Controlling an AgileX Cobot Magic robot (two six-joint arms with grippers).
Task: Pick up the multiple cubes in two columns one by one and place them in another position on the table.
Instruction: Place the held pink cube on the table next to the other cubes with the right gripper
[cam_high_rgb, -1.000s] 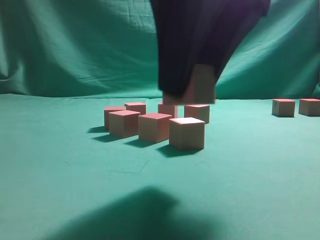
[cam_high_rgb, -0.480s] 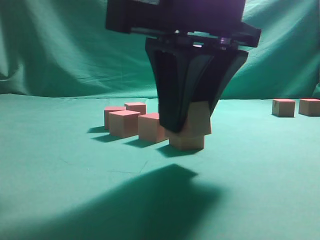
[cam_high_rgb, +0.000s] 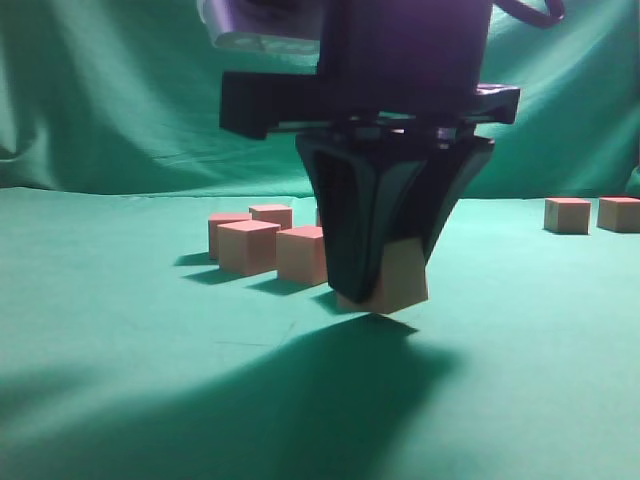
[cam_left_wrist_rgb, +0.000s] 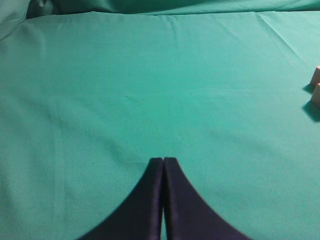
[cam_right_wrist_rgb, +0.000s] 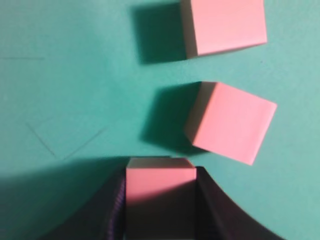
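Note:
My right gripper is shut on a tan-pink cube, which hangs tilted just above the green table, in front of the group. It also shows in the right wrist view, with the held cube between the fingers. Two more cubes lie beyond it. Other cubes of the group stand left of and behind the gripper, and part of the group is hidden by it. My left gripper is shut and empty over bare cloth.
Two cubes stand apart at the far right. Parts of two cubes show at the right edge of the left wrist view. A draped green backdrop hangs behind the table.
My right gripper has come down and nearer to the camera with the cube in it. The cube now hangs lower and tilted, hiding the front cube of the group.

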